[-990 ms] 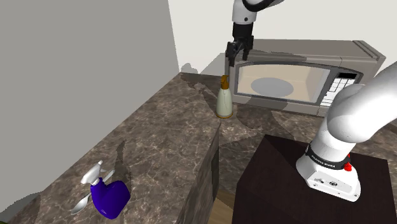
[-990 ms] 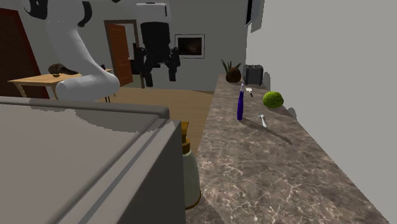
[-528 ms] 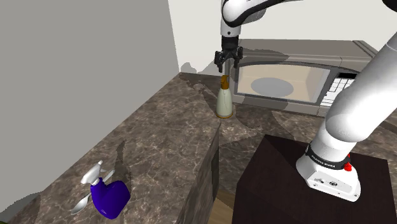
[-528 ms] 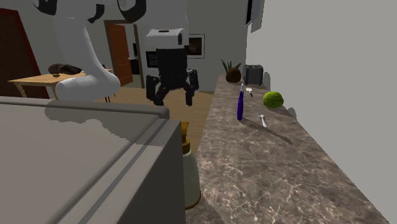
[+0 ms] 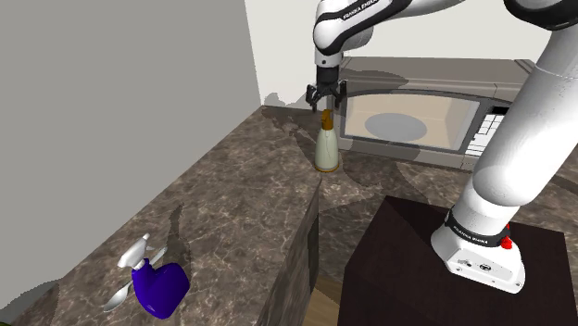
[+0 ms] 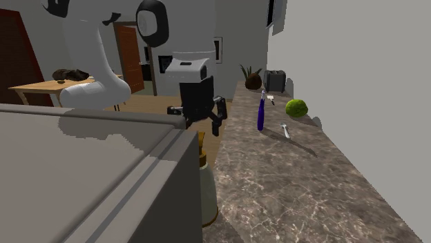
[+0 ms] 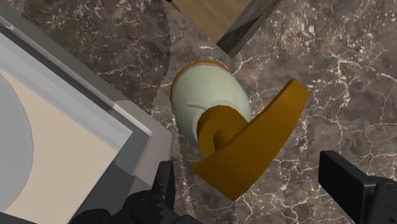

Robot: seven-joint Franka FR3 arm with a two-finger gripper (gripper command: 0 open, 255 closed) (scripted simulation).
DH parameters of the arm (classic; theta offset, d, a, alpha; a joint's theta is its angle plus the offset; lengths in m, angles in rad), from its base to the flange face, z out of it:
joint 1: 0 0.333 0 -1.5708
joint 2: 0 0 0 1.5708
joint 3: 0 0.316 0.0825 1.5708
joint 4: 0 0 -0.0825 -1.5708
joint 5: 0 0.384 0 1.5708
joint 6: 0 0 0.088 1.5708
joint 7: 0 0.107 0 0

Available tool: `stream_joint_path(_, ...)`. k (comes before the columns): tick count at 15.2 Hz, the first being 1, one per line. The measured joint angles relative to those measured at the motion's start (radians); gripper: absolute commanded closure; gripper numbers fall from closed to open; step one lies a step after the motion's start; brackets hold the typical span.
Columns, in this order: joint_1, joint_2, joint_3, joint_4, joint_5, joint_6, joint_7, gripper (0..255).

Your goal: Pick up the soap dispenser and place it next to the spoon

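Directly above the soap dispenser [image 5: 326, 148] gapes the FRANKA-lettered arm's [image 5: 356, 13] hand [image 5: 325, 100].

Shoulder: high, facing grey microwave [image 5: 435, 116]. Second exterior: opposite, low, along brown marbled countertop [image 6: 290, 179]. Wrist: close overhead. Shared: cream amber-pumped soap dispenser [image 5: 326, 148].

White glossy arm [image 5: 519, 139], fat rounded links, dark joints [image 5: 548, 9], small white lettering [image 5: 357, 11] on the upper link. All-black two-finger hand [image 5: 325, 98], white block [image 6: 185, 67] above it. White base [image 5: 477, 255] with red button [image 5: 507, 243], on dark brown box stand [image 5: 398, 269].
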Motion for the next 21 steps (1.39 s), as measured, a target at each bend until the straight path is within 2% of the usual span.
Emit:
stream_joint_path(4, -0.003, 0.012, 0.000, -0.043, 0.002, 0.052, -0.003, 0)
stream_joint_path(10, -0.005, 0.017, 0.000, -0.048, 0.002, 0.059, -0.002, 0)
stream_joint_path(11, -0.005, 0.017, 0.001, -0.049, 0.002, 0.060, -0.002, 255)
stream_joint_path(21, -0.007, 0.016, -0.002, -0.050, 0.001, 0.062, -0.001, 255)
